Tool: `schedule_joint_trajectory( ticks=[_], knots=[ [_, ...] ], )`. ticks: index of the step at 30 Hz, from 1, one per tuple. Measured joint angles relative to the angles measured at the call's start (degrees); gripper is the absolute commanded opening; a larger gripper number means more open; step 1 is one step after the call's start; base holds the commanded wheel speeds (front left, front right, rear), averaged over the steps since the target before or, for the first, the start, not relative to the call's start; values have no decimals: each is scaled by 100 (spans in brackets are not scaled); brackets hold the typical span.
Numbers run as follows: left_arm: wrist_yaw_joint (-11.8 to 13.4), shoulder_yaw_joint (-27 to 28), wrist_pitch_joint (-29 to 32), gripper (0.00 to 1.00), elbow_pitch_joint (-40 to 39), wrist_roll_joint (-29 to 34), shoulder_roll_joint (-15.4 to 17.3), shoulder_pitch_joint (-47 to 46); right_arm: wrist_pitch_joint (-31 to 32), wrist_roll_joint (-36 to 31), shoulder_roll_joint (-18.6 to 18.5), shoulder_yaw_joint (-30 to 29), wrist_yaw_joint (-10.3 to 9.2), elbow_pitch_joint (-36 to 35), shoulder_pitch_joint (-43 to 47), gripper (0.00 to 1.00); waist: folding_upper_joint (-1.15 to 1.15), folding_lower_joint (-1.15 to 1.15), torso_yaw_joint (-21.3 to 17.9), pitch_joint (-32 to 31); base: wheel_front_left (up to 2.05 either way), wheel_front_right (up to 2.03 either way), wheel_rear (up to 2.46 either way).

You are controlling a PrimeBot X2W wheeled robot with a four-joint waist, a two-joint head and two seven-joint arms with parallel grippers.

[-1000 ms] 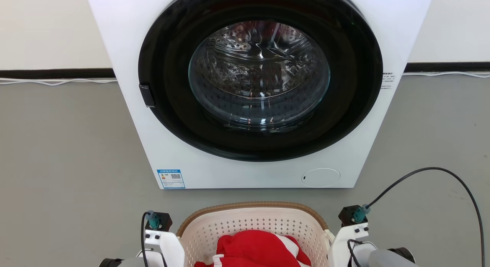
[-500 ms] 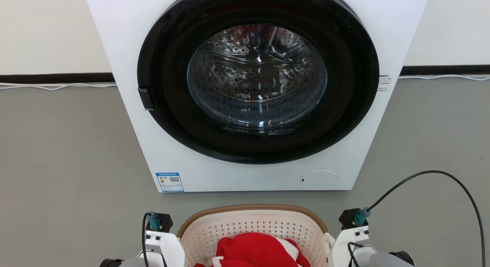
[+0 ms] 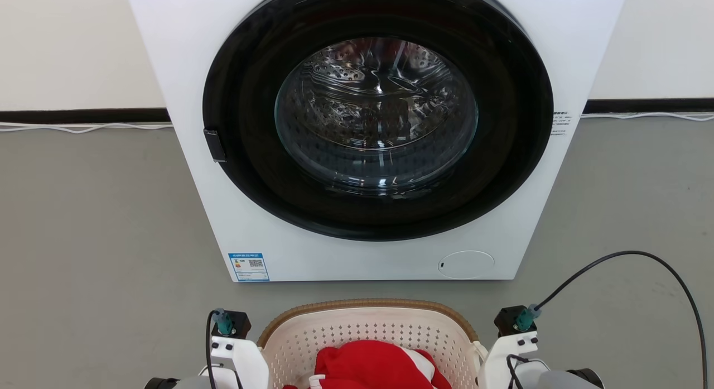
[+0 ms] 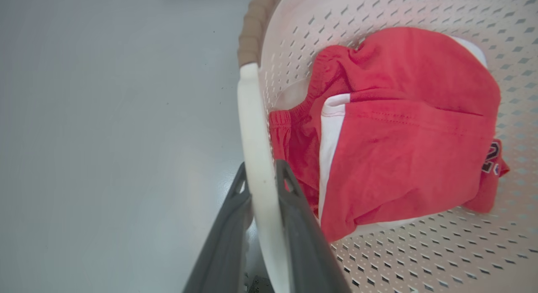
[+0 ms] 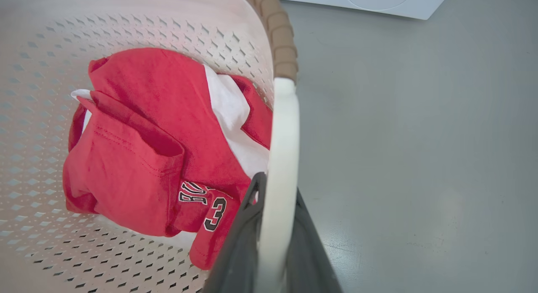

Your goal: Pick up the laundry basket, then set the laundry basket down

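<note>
Red cloth with white panels, a garment (image 3: 374, 361) bearing a black number 3, lies bunched in the bottom of the laundry basket (image 3: 362, 327), at the near edge of the scene between the robot's two arms. The basket is cream-white and perforated, with a brown woven-look rim (image 3: 368, 303) curving along its far side. The left gripper (image 4: 261, 175) pinches the white left handle (image 4: 252, 129), one dark finger outside the basket and one inside, both pressed against the plastic. The right gripper (image 5: 277, 188) clamps the white right handle (image 5: 283, 129) the same way, with its inner finger just beside the garment. Whether the basket's base touches the floor cannot be told.

A black cable (image 3: 630, 255) loops up and out to the right from the right wrist. Grey floor (image 3: 100, 238) spreads on both sides. Just beyond the basket's far rim stands a white washing machine (image 3: 223, 221), its black-ringed round door (image 3: 502, 171) shut, with a shiny metal drum (image 3: 376, 113) showing through the glass. A blue label (image 3: 249, 267) sits at its lower left corner and a round cover (image 3: 466, 264) at its lower right. Behind the machine, a white cord (image 3: 72, 126) runs along the floor beside a black skirting strip (image 3: 83, 115) at the foot of a pale wall (image 3: 67, 43).
</note>
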Motion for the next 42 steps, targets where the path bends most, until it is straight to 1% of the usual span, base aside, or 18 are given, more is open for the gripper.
schedule_joint_trajectory(
  ticks=[21, 38, 42],
  knots=[
    [0, -52, 0, 0, 1, -54, 16, 58, -60, 257, -2, 310, 0, 9, -14, 0, 0, 0, 22, 41, 0, 0, 0],
    [9, -111, -103, 0, 0, -78, 53, 53, -387, 353, -2, 556, 0, -10, -51, 0, 0, 0, -10, 240, 0, 0, 0],
    [30, -119, -177, 0, 1, -104, 58, 38, -564, 353, -18, 647, 0, -29, -93, 0, 0, 0, -19, 326, 0, 0, 0]
  ],
)
